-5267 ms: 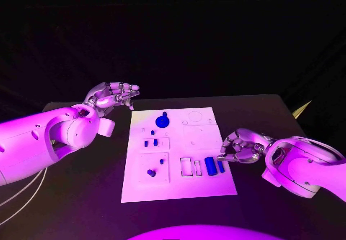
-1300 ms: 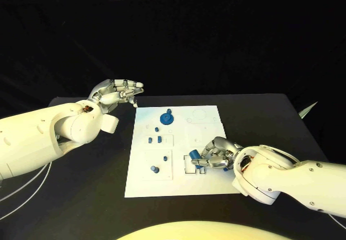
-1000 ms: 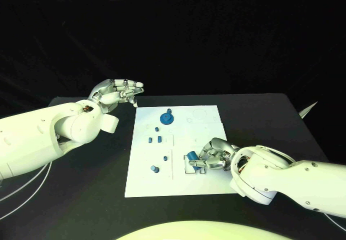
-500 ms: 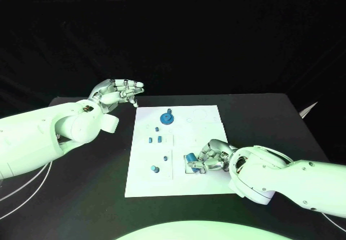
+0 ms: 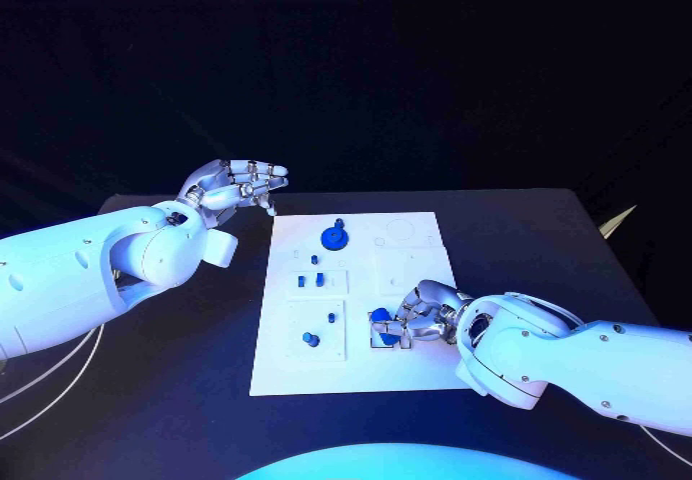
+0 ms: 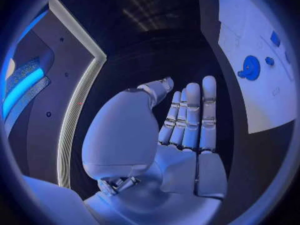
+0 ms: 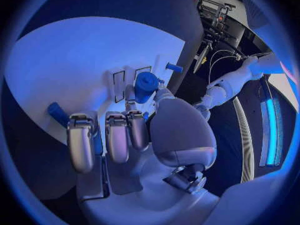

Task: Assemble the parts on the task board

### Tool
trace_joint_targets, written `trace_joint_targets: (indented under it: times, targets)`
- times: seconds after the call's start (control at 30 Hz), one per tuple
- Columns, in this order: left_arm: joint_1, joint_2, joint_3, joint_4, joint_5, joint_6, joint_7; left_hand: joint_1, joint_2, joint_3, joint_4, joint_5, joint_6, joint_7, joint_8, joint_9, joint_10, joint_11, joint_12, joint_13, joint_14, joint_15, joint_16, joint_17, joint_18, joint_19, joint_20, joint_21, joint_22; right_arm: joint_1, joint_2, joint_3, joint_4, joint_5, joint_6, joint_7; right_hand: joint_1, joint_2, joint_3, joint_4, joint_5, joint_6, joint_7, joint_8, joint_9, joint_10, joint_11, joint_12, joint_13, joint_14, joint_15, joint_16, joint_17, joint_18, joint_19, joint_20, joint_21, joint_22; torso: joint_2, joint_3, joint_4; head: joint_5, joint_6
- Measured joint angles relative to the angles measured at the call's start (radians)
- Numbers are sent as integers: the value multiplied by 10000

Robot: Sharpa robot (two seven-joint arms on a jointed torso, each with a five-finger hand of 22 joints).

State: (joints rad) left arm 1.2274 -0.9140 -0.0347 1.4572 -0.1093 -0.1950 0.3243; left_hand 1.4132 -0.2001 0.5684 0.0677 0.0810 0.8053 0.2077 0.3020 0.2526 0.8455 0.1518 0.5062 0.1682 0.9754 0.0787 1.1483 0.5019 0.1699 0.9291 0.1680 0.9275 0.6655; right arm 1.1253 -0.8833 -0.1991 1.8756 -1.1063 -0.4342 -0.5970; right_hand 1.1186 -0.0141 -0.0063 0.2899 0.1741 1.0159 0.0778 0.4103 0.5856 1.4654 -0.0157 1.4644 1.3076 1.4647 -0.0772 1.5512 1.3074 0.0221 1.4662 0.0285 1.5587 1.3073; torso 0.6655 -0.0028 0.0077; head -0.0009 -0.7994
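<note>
Lying in the middle of a black counter (image 5: 173, 390) is a white board (image 5: 361, 375), seen from above. Small blue parts are being shown on it: a round part with a knob (image 5: 333, 237) near the far edge, two small pegs (image 5: 309, 281) at mid-board, and a peg (image 5: 310, 340) with a smaller one beside it in the near left panel.

The right hand (image 5: 418, 318) is being held low over the near right part of the board, beside the rectangular slots. A blue cylinder (image 5: 382, 316) is being gripped between the thumb and the curled fingers (image 7: 117, 135), just above the slots; whether it is touching the board cannot be told. In the right wrist view the same cylinder (image 7: 145, 86) is being seen upright at the fingertips, next to two outlined slots, with a blue bar (image 7: 57, 113) lying flat on the board by the outer finger and a small blue peg (image 7: 173, 67) lying farther off.

The left hand (image 5: 234, 185) is being held in the air, off the board, just beyond its far left corner. Nothing is being held in it; its fingers (image 6: 190, 115) are being kept side by side and loosely curved, with the thumb apart. In the left wrist view the board's far end and the round part (image 6: 250, 67) are being seen well apart from that hand.
</note>
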Motion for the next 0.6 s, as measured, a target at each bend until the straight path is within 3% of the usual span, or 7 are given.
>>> trace_joint_targets:
  times: [0.1, 0.2, 0.3, 0.47, 0.6]
  targets:
    - [0, -7, 0, 3, 0, 0, -3, 0, 0, 0, 0, 0, 1, 0, 0, 0, 0, 0, 0, 0, 0, 0, 0, 0, -1, 0, 0, 0, 1, 0, 16, 0, -30, 2, 0, 0, -331, -9, -3, 3, -340, 262, -195, 3, 31, -2, -6, 0, 0, 25, -26, 0, 0, -1, 0, 0, 0, 0, 0, 0, 0, 6, -25]
    - [0, -10, 0, 6, 0, 0, -5, 0, 0, 0, 0, 0, 3, -2, 0, 0, 0, 0, 0, 0, 0, 0, 0, 0, 0, 0, 0, 0, 0, 0, 32, 2, -54, 3, 0, 0, -637, -94, -302, 13, -55, 405, -335, 120, 117, -4, -7, 0, 0, 36, -38, 0, 0, -1, 0, 0, 0, 0, 1, 0, -1, 7, -37]
    - [0, -12, 0, 8, 0, 0, -7, 0, 0, 0, 0, 0, 3, -3, 0, 0, 0, 0, 0, 1, 0, 0, 0, 0, 0, 0, 0, 0, 0, -1, 49, 2, -76, 3, -2, 0, -875, -77, -575, 13, -214, 367, -297, 153, 123, -6, -8, 0, -1, 36, -38, 0, 0, -1, 0, 0, 0, 0, 1, 0, -7, 13, -37]
    - [0, -19, 0, 11, 0, 0, -10, 0, 0, 0, 0, 0, 3, -3, 0, 0, 0, 0, 0, 1, 0, 0, 0, 0, -1, 0, 0, 0, 0, -2, 88, 2, -102, -26, -13, 2, -1127, -12, -1248, 21, -1113, 367, -296, 192, 165, -8, -9, -48, -1, 36, -37, 0, 0, -1, 0, 1, 0, 0, 1, 7, -9, 4, -29]
    - [0, -23, 0, 13, 0, 0, -13, 0, 0, 0, 0, 0, 3, -4, 0, 1, 0, 0, 0, -11, 0, 0, 0, 0, 0, 0, 0, 0, 1, -2, 94, 2, -106, -87, -23, 13, -1276, -162, -1557, 49, -1219, 367, -297, 234, 186, -13, -13, -48, -1, 36, -37, 0, -1, 0, 0, 1, -1, -1, 1, 6, -10, -11, -28]
